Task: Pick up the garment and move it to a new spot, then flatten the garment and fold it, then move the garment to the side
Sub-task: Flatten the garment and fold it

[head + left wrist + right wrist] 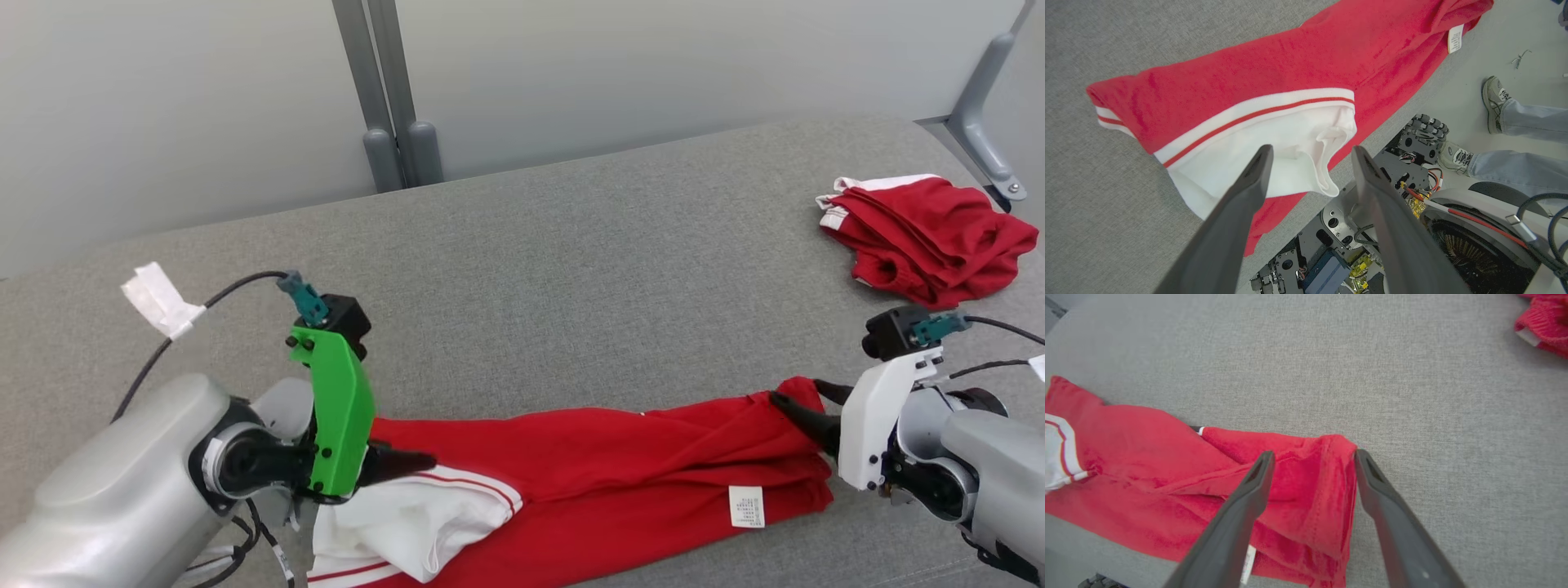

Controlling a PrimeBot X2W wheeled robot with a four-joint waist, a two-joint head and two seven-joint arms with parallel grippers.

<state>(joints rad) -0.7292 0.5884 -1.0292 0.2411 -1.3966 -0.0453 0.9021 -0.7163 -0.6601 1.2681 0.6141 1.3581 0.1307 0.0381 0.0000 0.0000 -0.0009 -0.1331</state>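
While the red garment [604,461] is lying stretched along the near edge of the table [571,261], the left gripper [1311,150] and right gripper [798,394] are hovering wide open at its ends, empty, likely needing even corner grips to flatten it.

2 red garments [612,465] [927,237], 2 tools [1311,152] [1312,455], 2 shoes [1493,102] [1455,156]

The red garment [620,457] (white red-striped sleeve, label showing) is laid as a long rumpled band along the near edge of the grey surface [571,269].
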